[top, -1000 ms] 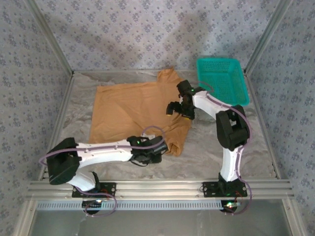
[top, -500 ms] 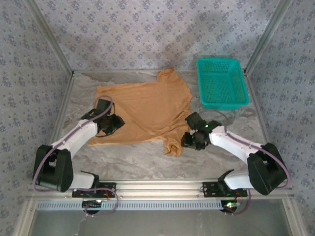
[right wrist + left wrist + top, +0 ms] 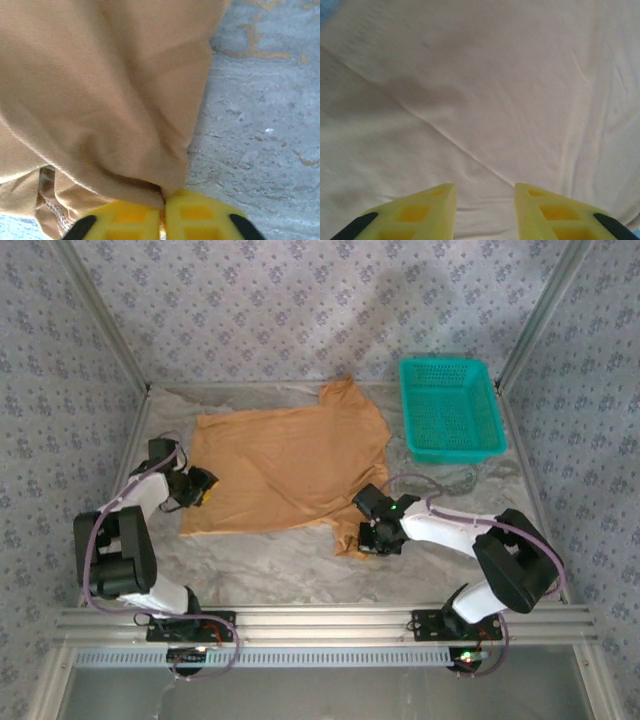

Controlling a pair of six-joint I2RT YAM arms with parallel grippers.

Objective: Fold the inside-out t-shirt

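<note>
The inside-out t-shirt (image 3: pixel 290 465) lies spread on the table, tan-orange, with one sleeve pointing to the back and a bunched fold at its near right corner. My right gripper (image 3: pixel 363 538) is at that fold, and in the right wrist view it (image 3: pixel 164 201) is shut on a pinch of the t-shirt (image 3: pixel 100 90). My left gripper (image 3: pixel 203 485) is at the shirt's left edge. In the left wrist view it (image 3: pixel 485 192) stands open, with washed-out cloth (image 3: pixel 480 100) below and nothing between its fingers.
A teal basket (image 3: pixel 450 408) stands at the back right, apart from the shirt. The grey crinkled table cover (image 3: pixel 300 560) shows bare along the near side. Patterned walls and metal posts close in the left, back and right sides.
My left arm swung from the near middle out to the shirt's left edge. My right arm came from the shirt's right side down to the near right fold and shut on it.
</note>
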